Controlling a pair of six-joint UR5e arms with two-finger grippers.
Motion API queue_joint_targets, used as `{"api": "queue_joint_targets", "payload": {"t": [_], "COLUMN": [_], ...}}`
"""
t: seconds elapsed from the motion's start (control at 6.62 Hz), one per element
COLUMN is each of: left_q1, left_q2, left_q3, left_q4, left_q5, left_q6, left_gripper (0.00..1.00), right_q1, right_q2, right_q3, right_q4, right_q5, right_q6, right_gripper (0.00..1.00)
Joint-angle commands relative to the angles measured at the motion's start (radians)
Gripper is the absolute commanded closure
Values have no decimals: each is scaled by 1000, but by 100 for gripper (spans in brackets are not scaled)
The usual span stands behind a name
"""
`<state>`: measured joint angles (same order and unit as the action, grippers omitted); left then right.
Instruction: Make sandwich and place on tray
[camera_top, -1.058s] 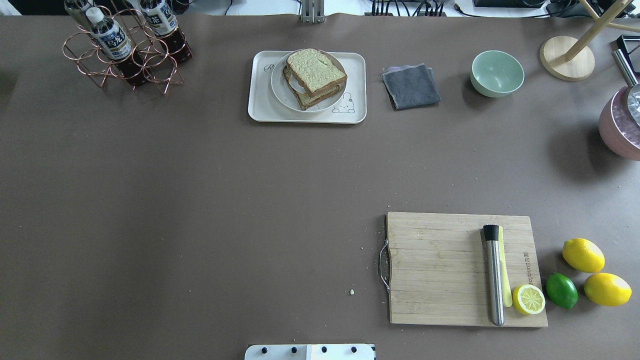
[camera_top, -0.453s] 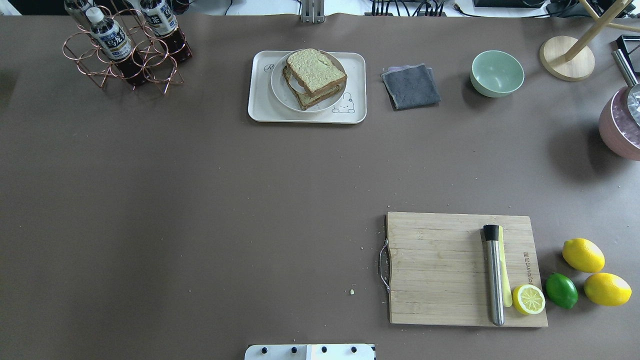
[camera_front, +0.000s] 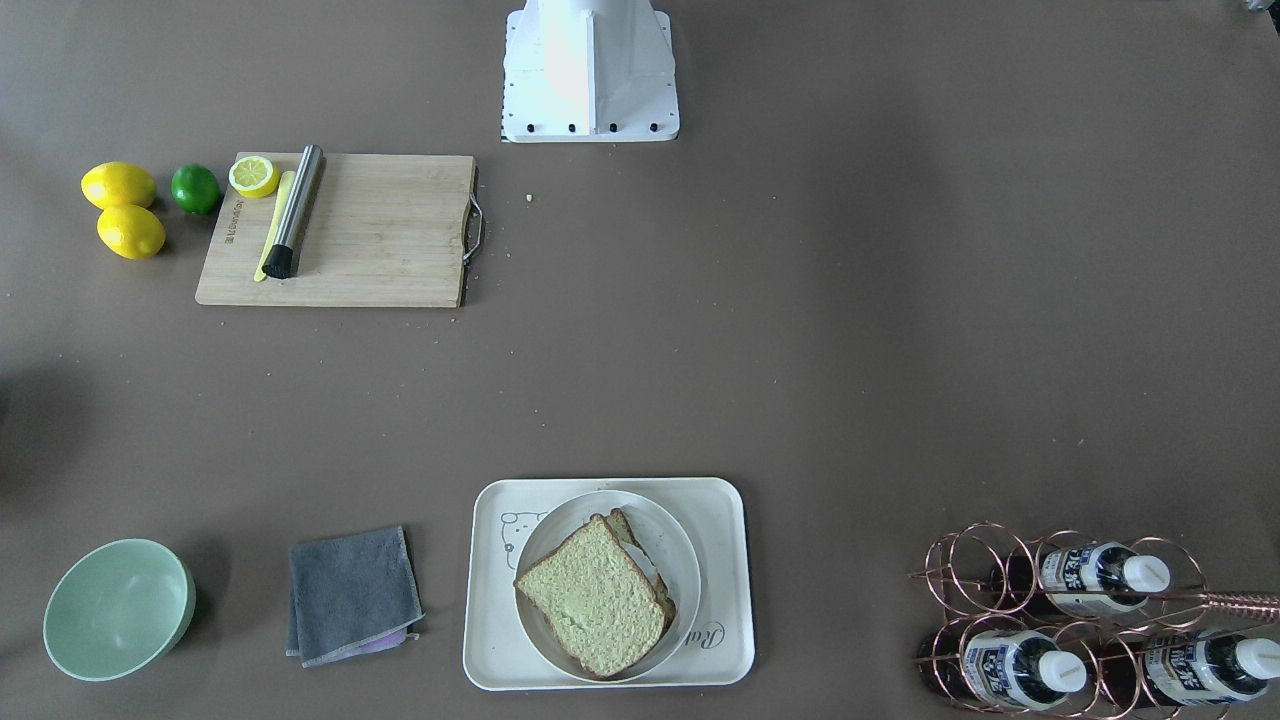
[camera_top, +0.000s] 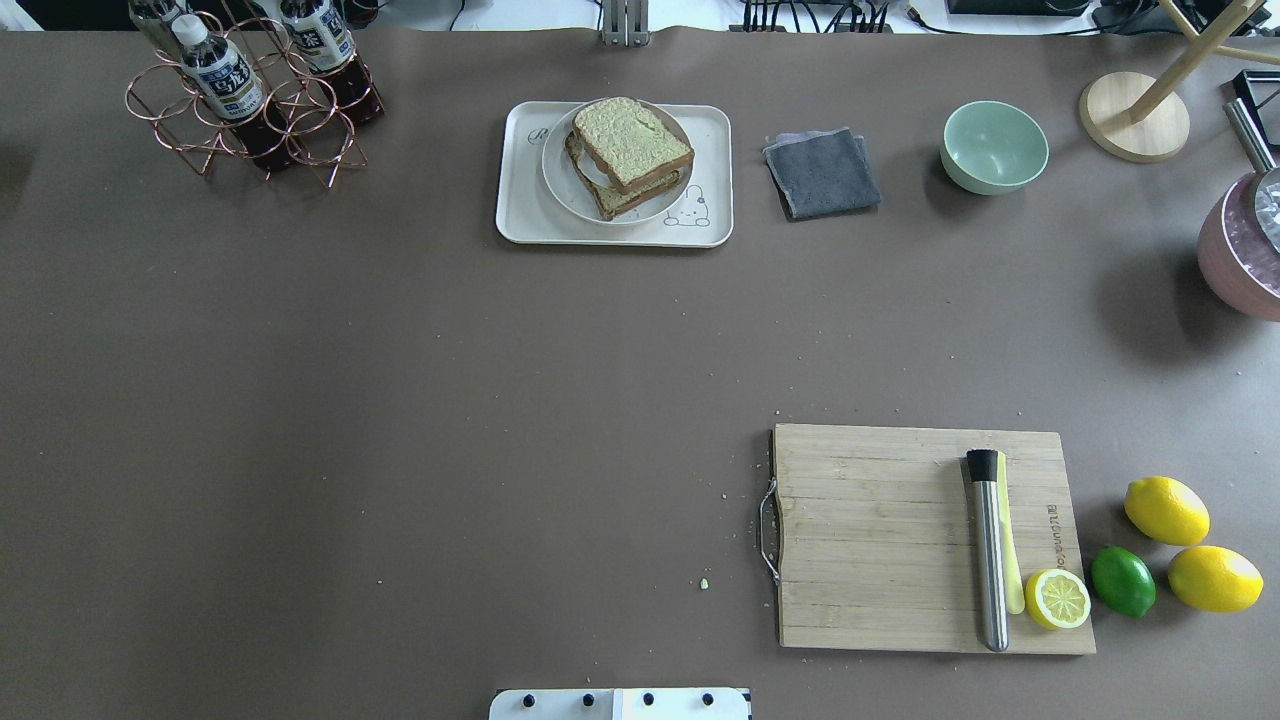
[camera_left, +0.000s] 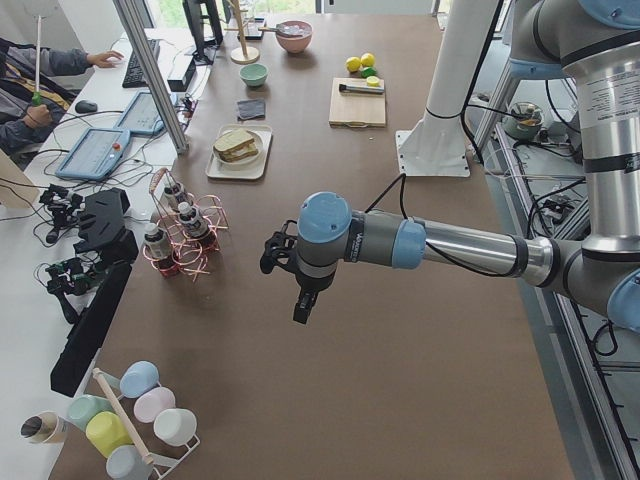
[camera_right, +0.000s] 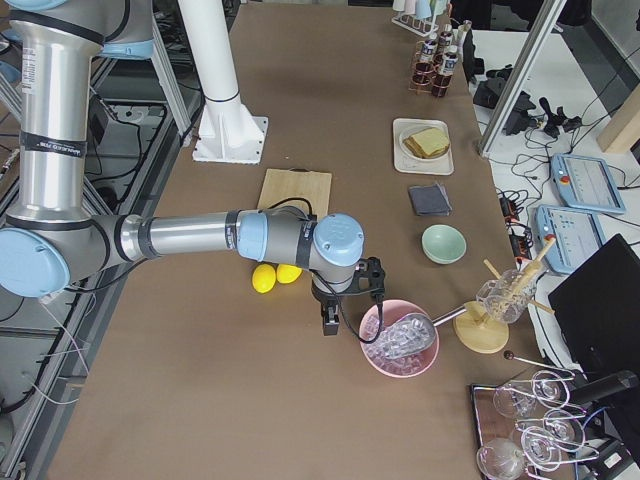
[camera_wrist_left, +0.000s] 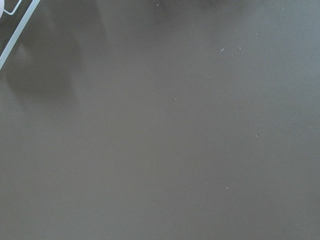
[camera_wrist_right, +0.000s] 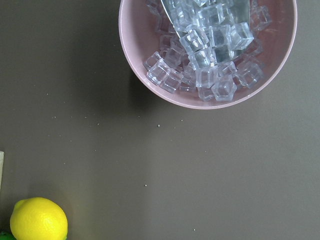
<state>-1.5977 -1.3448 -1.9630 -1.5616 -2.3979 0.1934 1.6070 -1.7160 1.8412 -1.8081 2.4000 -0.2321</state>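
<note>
The sandwich, two stacked slices of greenish-tan bread with brown crusts, lies on a round white plate. The plate stands on the cream tray at the far middle of the table. The egg is hidden between the slices. The sandwich and tray also show in the front view. My left gripper shows only in the left side view, high over bare table, far from the tray. My right gripper shows only in the right side view, beside a pink bowl. I cannot tell whether either is open or shut.
A wooden cutting board with a steel muddler and half a lemon lies near right, with lemons and a lime beside it. A grey cloth, green bowl, bottle rack and pink bowl of ice stand around.
</note>
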Motion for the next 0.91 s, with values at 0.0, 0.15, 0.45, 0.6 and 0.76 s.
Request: {"api": "queue_joint_targets", "payload": {"t": [0.0,0.15,0.45,0.6,0.76], "left_q1": [-4,-4,-2,-1,-1], "left_q2": [7,6,6,4,-2], "left_q3": [-8,-8,-8,-8,-7], "left_q4": [0,0,0,0,2], "left_q5": [0,-1,-1,-3,-3], "left_q6": [1,0,0,0,0], "left_gripper": [3,3,3,3,3], "right_q1": [-1,-1,-1,-1,-2], "right_q2": [-4,-4,-4,-4,-1], "right_q3": [3,3,3,1,1], "right_q4": [1,1,1,1,1], "right_q5": [13,21,21,18,18], "right_q6": [0,0,2,8,17], "right_gripper": [0,0,0,0,0]}}
